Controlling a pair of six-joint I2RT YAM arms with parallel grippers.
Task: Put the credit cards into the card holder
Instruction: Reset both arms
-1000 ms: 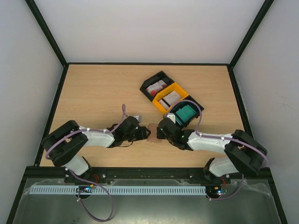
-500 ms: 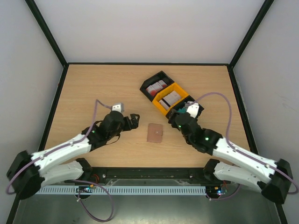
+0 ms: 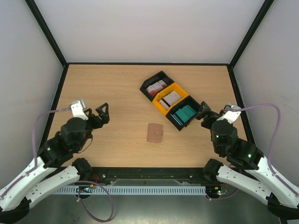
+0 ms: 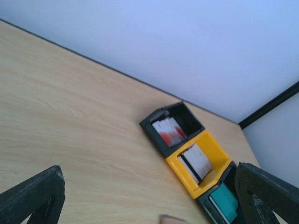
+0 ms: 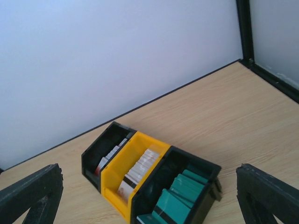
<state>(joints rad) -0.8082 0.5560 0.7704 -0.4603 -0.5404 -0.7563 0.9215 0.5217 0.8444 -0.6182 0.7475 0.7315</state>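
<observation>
— Start at the left. What's there?

— The left hand (image 3: 100, 113) hangs over the left part of the counter (image 3: 117, 84). Its fingers are spread wide with nothing between them, near the black side rail (image 3: 54, 108).

— And the card holder?

— The card holder (image 3: 154, 132) lies flat and shut at mid-counter, toward the near edge. Its slightly longer axis runs near-to-far, the far end leaning a touch right. Bare wood lies on every side, broadest to its left.

— The credit cards (image 3: 169, 98)?

— On edge in three trays in a diagonal row, far-left to near-right. The red-and-white ones (image 3: 155, 87) are in a black tray (image 3: 160, 73), whitish ones in the yellow tray (image 3: 159, 107), and teal ones (image 3: 183, 112) in the second black tray (image 3: 174, 122).

— Rightmost?

— The right hand (image 3: 204, 112), fingers likewise apart and holding nothing, sits beside the teal end.
</observation>
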